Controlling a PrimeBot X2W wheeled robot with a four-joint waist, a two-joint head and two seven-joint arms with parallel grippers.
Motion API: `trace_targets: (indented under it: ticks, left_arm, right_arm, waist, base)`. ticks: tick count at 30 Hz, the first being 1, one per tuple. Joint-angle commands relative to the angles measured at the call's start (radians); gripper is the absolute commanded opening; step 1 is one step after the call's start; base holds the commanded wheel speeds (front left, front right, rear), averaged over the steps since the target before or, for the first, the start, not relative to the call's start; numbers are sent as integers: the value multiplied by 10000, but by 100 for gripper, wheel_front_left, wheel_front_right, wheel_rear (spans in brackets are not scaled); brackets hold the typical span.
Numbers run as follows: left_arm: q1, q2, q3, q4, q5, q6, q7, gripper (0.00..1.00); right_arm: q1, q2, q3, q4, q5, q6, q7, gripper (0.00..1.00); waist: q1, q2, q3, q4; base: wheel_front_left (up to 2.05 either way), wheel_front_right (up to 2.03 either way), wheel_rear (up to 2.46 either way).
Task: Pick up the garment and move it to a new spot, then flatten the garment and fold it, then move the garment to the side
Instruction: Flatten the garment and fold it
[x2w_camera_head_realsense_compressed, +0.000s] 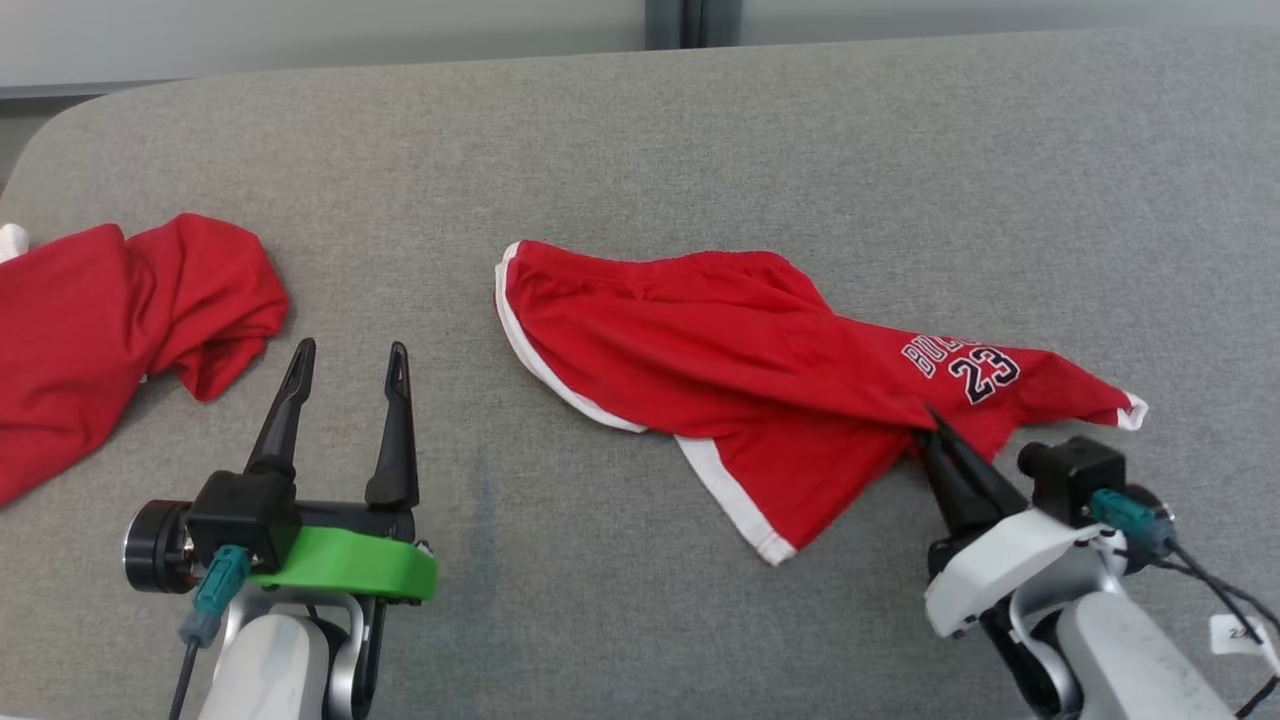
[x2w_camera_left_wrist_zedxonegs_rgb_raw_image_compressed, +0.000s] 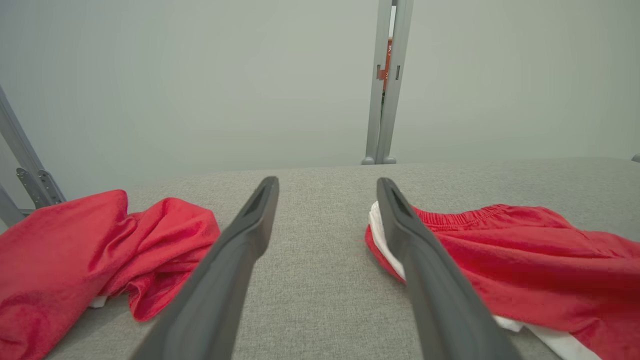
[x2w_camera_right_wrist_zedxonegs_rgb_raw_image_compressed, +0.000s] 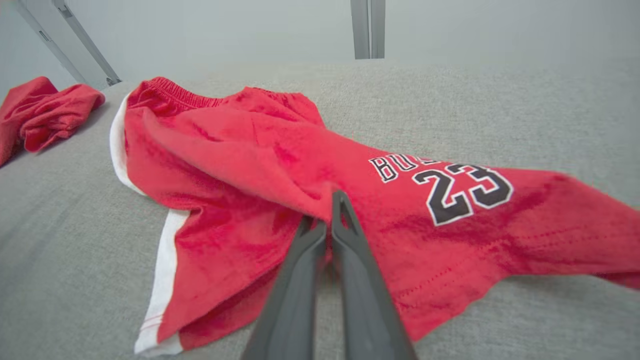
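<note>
Progress stood at the very start, as you could judge. The red shorts (x2w_camera_head_realsense_compressed: 760, 350) lay rumpled and unfolded in the middle of the grey table (x2w_camera_head_realsense_compressed: 640, 140). Your right gripper (x2w_camera_head_realsense_compressed: 933, 418) was pinched shut on a fold near their lower edge. Your left gripper (x2w_camera_head_realsense_compressed: 348, 372) hung with jaws apart over bare surface, near a second red garment (x2w_camera_head_realsense_compressed: 110, 310). Moving, flattening, folding and setting aside were all left to do.

Soft, even light, perhaps from overhead, brightens the grey worktop (x2w_camera_head_realsense_compressed: 700, 140) and leaves only faint shadows beneath the red garment (x2w_camera_head_realsense_compressed: 740, 350), the head view is sharp, and both wrist views bow at their edges, with the left pincer (x2w_camera_left_wrist_zedxonegs_rgb_raw_image_compressed: 327, 181) softly blurred close to the lens.
</note>
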Motion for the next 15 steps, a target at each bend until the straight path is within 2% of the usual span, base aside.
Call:
trace_targets:
  ticks: [1,7,15]
  left_arm:
    - [-133,7,33,-46,27,26,-35,100]
    - [-307,-75,-23,-121,28,63,-65,100]
    - [-799,-292,-240,-17,34,-37,-92,100]
  right_arm:
    - [-161,-238,-143,-255,6,-10,146,0]
    - [-747,-1054,-899,-879,175,-10,960,0]
    - [-2512,-1810,-1057,-3,549,-10,1447,0]
  waist:
    - [0,0,72,-91]
    - [0,0,370,-163]
    - [0,0,1196,219]
  base:
    - [0,0,0]
    - [0,0,0]
    - [0,0,0]
